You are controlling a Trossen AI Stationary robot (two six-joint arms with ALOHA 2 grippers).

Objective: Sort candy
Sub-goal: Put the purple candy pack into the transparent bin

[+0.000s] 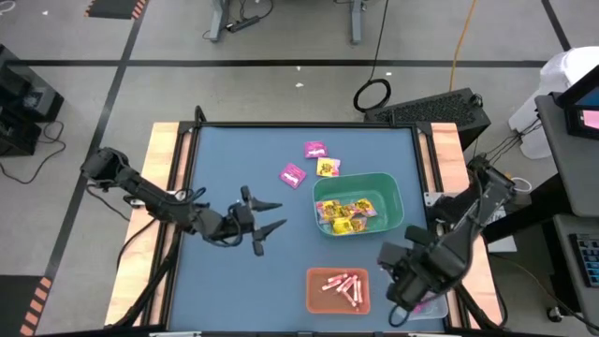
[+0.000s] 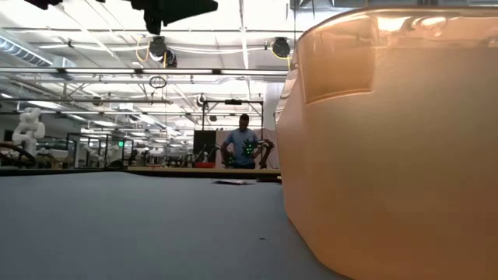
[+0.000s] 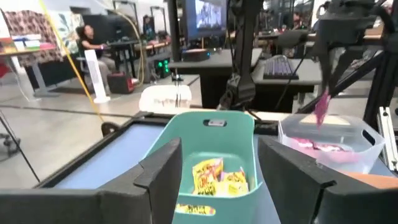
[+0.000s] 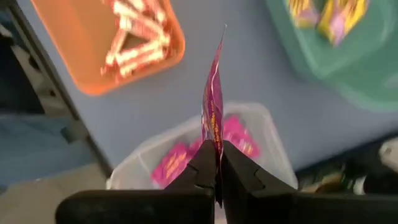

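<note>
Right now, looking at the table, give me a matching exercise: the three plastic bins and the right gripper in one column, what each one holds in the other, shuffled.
Column one:
1. green plastic bin
2. orange plastic bin
3. clear plastic bin
4. right gripper

Column two:
A. pink-white candy sticks
B. one magenta packet, pinched upright
C. mostly yellow square packets
D. magenta packets lying flat

Pairs: 1-C, 2-A, 3-D, 4-B
</note>
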